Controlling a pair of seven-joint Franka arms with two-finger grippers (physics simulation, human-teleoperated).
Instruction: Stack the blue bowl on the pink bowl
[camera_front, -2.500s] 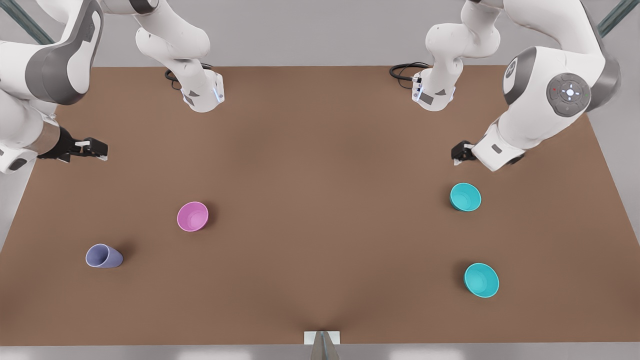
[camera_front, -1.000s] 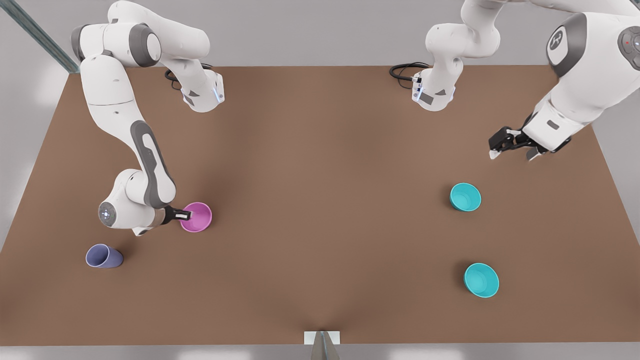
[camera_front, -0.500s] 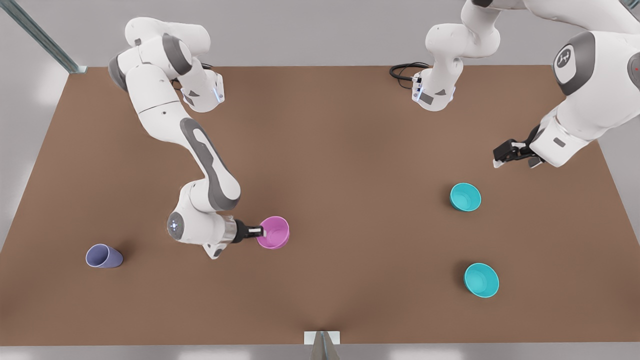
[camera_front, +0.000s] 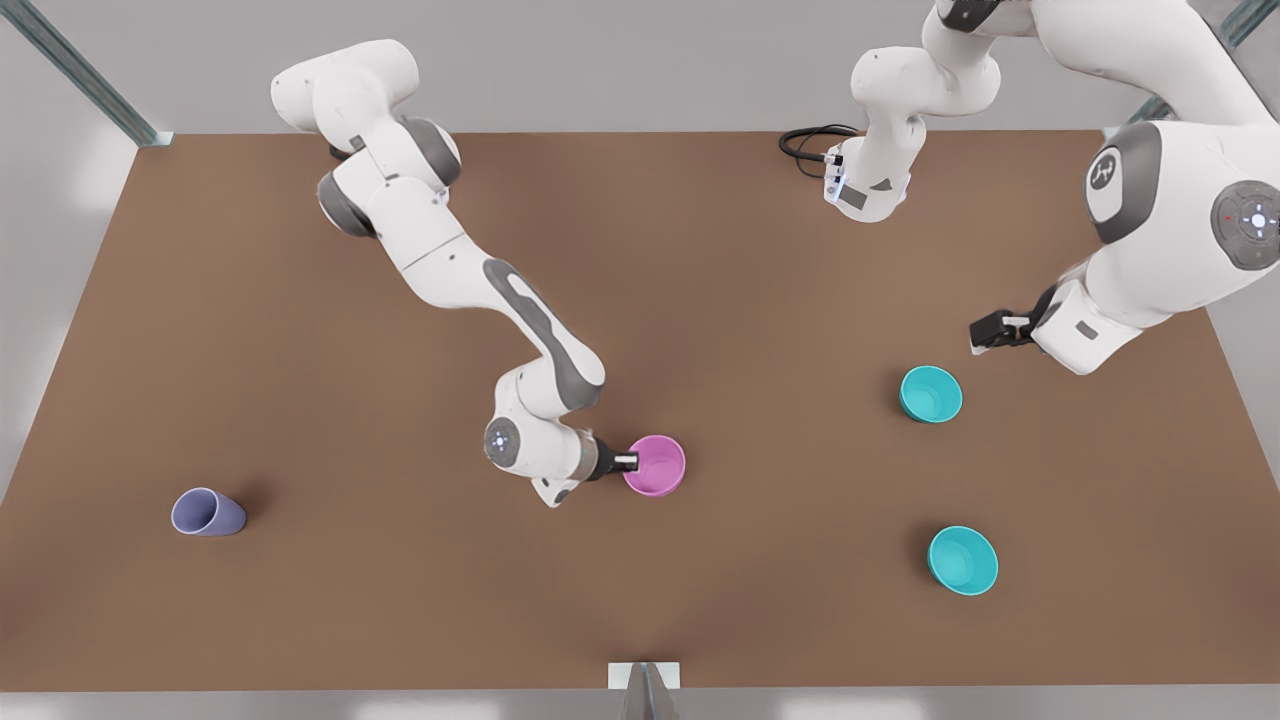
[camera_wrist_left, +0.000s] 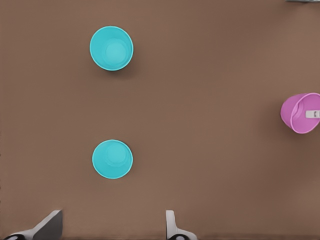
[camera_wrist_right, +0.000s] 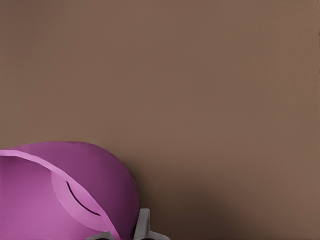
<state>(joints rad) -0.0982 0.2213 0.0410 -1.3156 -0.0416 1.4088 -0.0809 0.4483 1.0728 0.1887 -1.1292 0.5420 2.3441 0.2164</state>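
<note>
The pink bowl (camera_front: 657, 468) is near the table's middle, and my right gripper (camera_front: 628, 462) is shut on its rim from the front view's left. Up close, the pink bowl (camera_wrist_right: 65, 195) sits against one finger (camera_wrist_right: 143, 226). The blue bowl (camera_front: 930, 393), teal and the narrower of two, stands upright at the front view's right. My left gripper (camera_front: 980, 335) hovers open just behind and to the right of it. From the left wrist I see the blue bowl (camera_wrist_left: 112, 159) beyond my open left gripper (camera_wrist_left: 111, 222), and the pink bowl (camera_wrist_left: 300, 113) tilted farther off.
A wider teal bowl (camera_front: 962, 560) sits nearer the front edge at the right, also seen from the left wrist as the teal bowl (camera_wrist_left: 111, 48). A lavender cup (camera_front: 207, 513) stands upright at the front left. The arm bases (camera_front: 868, 190) stand at the table's back.
My right gripper has carried the pink bowl from the front view's left toward the table's middle. My left gripper has shifted slightly down and left, nearer the blue bowl.
</note>
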